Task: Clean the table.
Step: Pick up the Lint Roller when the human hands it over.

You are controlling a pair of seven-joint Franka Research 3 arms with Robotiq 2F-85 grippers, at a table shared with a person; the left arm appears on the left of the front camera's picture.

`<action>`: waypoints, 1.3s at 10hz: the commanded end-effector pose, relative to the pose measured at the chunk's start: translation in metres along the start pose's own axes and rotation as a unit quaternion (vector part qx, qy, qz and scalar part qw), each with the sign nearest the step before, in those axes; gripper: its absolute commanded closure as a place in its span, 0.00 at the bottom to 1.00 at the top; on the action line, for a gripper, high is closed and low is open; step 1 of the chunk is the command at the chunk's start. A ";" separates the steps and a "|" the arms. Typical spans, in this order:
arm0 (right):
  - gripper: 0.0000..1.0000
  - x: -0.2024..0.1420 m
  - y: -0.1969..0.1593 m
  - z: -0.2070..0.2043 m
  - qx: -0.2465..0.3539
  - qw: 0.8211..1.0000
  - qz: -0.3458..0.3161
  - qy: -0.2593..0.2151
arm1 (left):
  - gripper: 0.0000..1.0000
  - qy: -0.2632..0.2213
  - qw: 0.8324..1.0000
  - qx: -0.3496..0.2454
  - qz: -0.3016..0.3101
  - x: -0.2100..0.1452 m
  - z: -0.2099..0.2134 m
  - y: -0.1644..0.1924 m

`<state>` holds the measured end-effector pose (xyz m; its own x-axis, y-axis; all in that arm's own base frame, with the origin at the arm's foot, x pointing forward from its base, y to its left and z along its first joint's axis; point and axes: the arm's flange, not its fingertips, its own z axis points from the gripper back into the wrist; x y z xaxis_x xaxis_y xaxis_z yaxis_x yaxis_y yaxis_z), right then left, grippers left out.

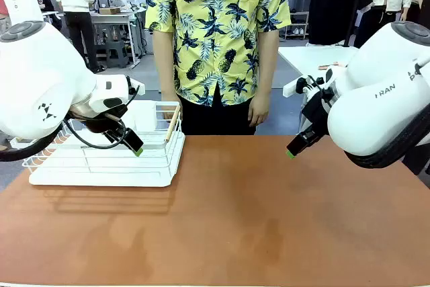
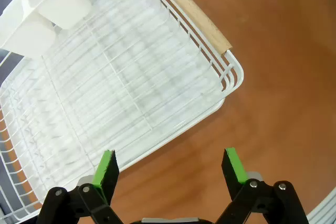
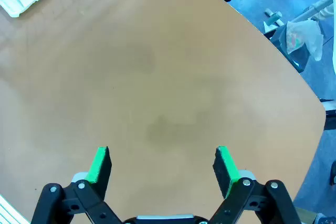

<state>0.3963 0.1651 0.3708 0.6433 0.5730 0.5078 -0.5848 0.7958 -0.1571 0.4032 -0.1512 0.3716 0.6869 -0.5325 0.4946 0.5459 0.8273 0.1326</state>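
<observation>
Table (image 1: 235, 220): reddish-brown top, widest thing in the front view, running from the near edge to the person at the far side. A white wire dish rack (image 1: 101, 166) sits on its far left part. The rack has a wooden handle (image 1: 172, 124) on the side toward the middle and a white cutlery holder (image 2: 47, 9) at one corner.

Left fingers (image 2: 105, 169): green pads spread wide, nothing between them. They hang over the rack's edge, one pad above the wire and the other above the table just beside it.

Right fingers (image 3: 100, 163): also spread wide and holding nothing, above the table top on the right side, well apart from the rack.

A person (image 1: 218, 38) in a yellow pineapple-print shirt stands at the far edge, centre, with one hand (image 1: 257, 113) hanging down. A white-topped table (image 1: 316, 55) stands behind on the right.
</observation>
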 end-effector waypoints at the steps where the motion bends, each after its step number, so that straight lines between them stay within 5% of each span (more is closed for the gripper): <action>1: 0.00 0.000 0.000 0.000 0.000 1.000 0.000 0.000 | 0.00 0.000 1.000 0.000 0.000 0.000 0.000 0.000; 13: 0.00 0.000 0.000 0.000 0.000 1.000 0.000 0.000 | 0.00 0.000 1.000 0.000 0.000 0.000 0.000 0.000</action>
<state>0.3965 0.1647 0.3708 0.6432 0.5733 0.5075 -0.5847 0.7958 -0.1579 0.4030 -0.1517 0.3716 0.6863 -0.5334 0.4945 0.5467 0.8267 0.1329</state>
